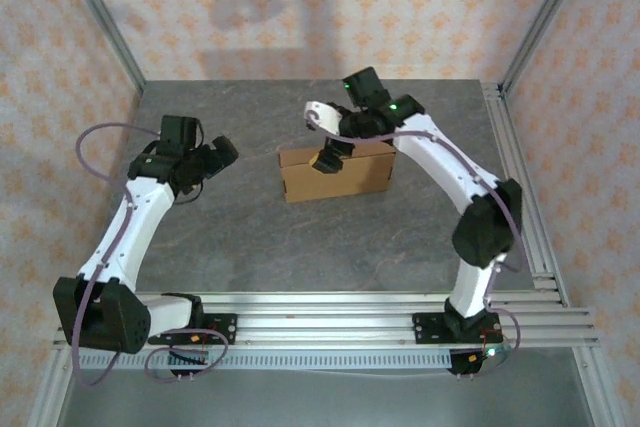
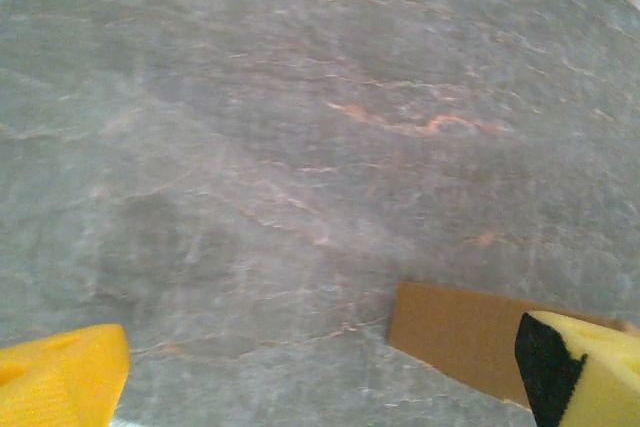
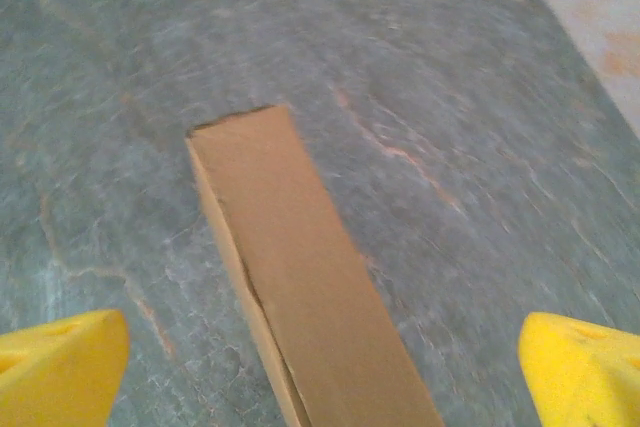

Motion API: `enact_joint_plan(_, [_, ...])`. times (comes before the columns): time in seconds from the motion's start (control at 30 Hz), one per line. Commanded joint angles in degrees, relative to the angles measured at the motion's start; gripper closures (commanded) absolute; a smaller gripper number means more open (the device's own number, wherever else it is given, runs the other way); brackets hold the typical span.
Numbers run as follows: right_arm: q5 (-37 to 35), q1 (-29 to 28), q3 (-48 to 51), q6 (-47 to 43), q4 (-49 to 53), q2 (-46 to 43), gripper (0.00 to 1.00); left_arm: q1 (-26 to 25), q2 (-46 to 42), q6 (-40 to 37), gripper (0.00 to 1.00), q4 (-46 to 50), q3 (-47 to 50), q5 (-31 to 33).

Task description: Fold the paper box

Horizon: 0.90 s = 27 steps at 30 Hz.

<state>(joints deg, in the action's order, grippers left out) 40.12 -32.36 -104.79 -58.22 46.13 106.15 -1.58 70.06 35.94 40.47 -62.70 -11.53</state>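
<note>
Left jaws spread, empty, over the counter [image 1: 250, 237]. Paper box [image 1: 360, 179] sits mid-counter, off to their right, not touching. Right jaws also spread, straddling the box's narrow top from above; looks clear of it, hard to tell.

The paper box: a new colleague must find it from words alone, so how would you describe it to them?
Start at the grey marbled table. Past its middle, just under the right gripper, lies the paper box. It is a plain brown cardboard block, rectangular, and the one brown thing on that grey surface.
</note>
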Motion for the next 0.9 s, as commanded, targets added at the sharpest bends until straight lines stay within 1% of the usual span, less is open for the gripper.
enact_joint_plan(0.0, [2.51, -1.45, -10.66, -12.41, 16.75, 7.72, 0.01, 0.87, -3.22, -0.94, 0.0, 3.02, 1.96, 0.27])
enact_joint_plan(0.1, [2.28, -2.51, -21.19, -15.78, 24.07, 14.95, 0.01, 0.97, -4.99, -0.74, 0.0, 3.39, 3.55, 0.51])
enact_joint_plan(0.23, [2.6, -3.84, -34.2, -17.77, 31.96, 23.82, 0.0, 0.99, -6.35, -0.61, 0.0, 3.54, 4.94, 0.72])
enact_joint_plan(0.3, [2.56, -4.65, -39.4, -17.98, 34.57, 27.1, 0.03, 1.12, -6.66, -0.74, 0.0, 3.59, 5.53, 0.89])
enact_joint_plan(0.4, [2.05, -5.75, -40.76, -17.34, 34.07, 28.89, 0.12, 1.06, -6.43, -1.27, 0.0, 3.52, 5.83, 1.07])
enact_joint_plan(0.53, [0.99, -6.44, -40.62, -16.0, 32.68, 29.91, 0.22, 1.06, -5.69, -1.88, 0.0, 3.22, 5.75, 0.53])
enact_joint_plan(0.67, [-0.44, -6.66, -40.66, -15.18, 32.14, 29.85, 0.36, 1.1, -4.89, -2.36, 0.0, 3.13, 5.61, 0.19])
enact_joint_plan(0.73, [-1.46, -6.66, -40.62, -15.01, 32.09, 29.58, 0.39, 1.12, -4.76, -2.47, 0.0, 2.96, 5.74, -0.02])
enact_joint_plan(0.8, [-2.67, -6.71, -40.55, -14.92, 31.92, 29.23, 0.45, 1.13, -4.85, -2.44, 0.0, 2.71, 5.87, -0.03])
enact_joint_plan(0.87, [-3.98, -6.69, -40.39, -14.82, 31.68, 28.83, 0.47, 1.1, -5.02, -2.37, 0.0, 2.49, 6.17, -0.01])
